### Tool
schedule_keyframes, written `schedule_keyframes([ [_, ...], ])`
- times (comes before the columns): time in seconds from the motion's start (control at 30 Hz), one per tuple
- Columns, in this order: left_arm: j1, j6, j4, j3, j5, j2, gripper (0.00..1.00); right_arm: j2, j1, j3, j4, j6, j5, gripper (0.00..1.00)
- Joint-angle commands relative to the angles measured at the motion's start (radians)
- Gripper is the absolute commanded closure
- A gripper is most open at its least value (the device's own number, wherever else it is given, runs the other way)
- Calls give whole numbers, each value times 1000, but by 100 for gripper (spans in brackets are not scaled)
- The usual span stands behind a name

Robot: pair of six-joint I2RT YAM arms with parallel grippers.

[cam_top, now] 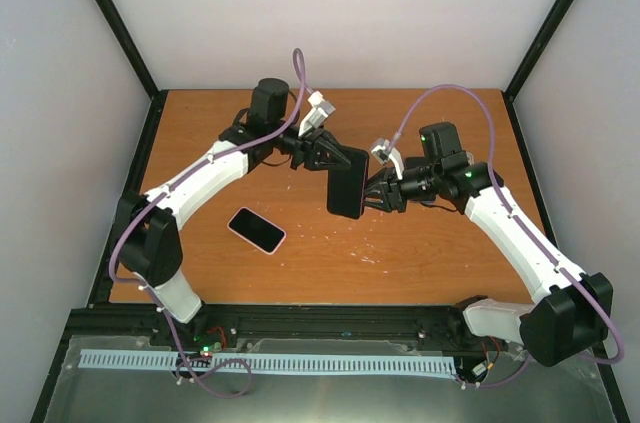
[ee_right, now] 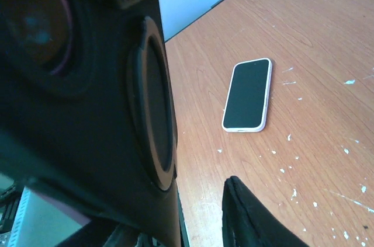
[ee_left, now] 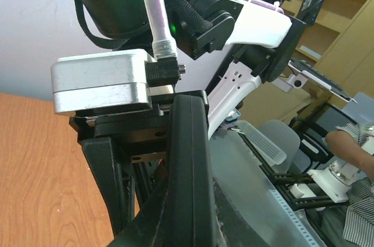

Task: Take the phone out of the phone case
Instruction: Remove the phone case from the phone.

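A black phone case (cam_top: pixel 347 181) is held upright in the air over the middle of the table. My left gripper (cam_top: pixel 325 155) is shut on its upper edge; in the left wrist view (ee_left: pixel 190 212) the case's thin edge (ee_left: pixel 188 159) runs up between the fingers. My right gripper (cam_top: pixel 372 193) is at the case's right side. In the right wrist view the case's back with a round ring (ee_right: pixel 155 107) fills the left, and one finger (ee_right: pixel 251 218) stands apart from it. A phone with a pale pink rim (cam_top: pixel 256 230) lies flat, screen up, on the table (ee_right: pixel 248 95).
The wooden table (cam_top: pixel 420 253) has white specks in the middle. Black frame posts and pale walls stand around it. A black rail and a white perforated strip (cam_top: pixel 270 363) run along the near edge by the arm bases.
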Motion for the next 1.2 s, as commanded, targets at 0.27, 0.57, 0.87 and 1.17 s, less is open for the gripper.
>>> schedule_keyframes([
  [0.27, -151, -119, 5, -15, 103, 105, 100, -27, -6, 3, 477, 65, -51, 97],
  [0.57, 14, -438, 294, -134, -340, 26, 35, -83, -137, -259, 436, 39, -29, 97],
  [0.87, 61, -457, 305, -331, -853, -85, 29, -16, -279, -311, 460, 150, 118, 97],
  [1.17, -290, -308, 206, -306, -1514, -40, 32, 178, -282, -128, 161, 338, 489, 97],
])
